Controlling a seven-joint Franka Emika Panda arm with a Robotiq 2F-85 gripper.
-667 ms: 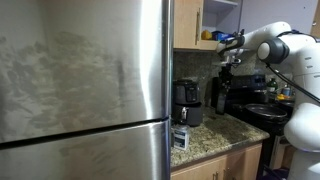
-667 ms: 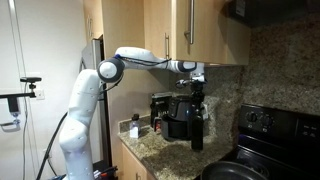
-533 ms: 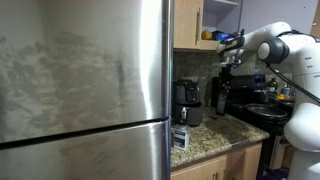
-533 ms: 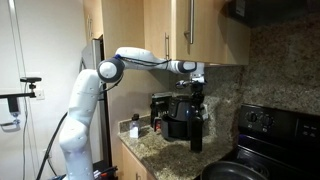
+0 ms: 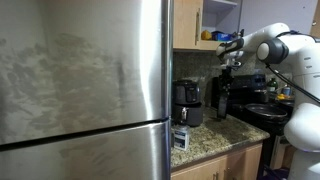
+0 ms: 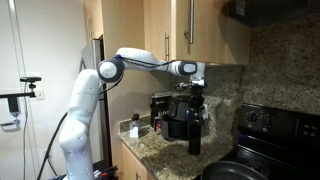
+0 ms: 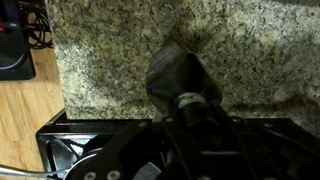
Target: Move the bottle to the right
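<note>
The bottle [image 6: 195, 128] is tall, dark and upright on the granite counter [image 6: 160, 152], just in front of the black air fryer [image 6: 175, 115]. It also shows in an exterior view [image 5: 221, 101] beside the air fryer [image 5: 187, 100]. My gripper [image 6: 196, 90] comes down from above and is shut on the bottle's top; it also shows in an exterior view [image 5: 226, 68]. In the wrist view I look straight down on the bottle [image 7: 180, 80]. My gripper [image 7: 190, 118] is dark and blends with the bottle's neck.
A black stove [image 6: 272, 128] with a dark pan [image 6: 235, 172] stands close beside the bottle. A small bottle [image 6: 134, 127] sits at the counter's other end. Wooden cabinets [image 6: 185, 30] hang overhead. A steel fridge [image 5: 85, 90] fills one exterior view.
</note>
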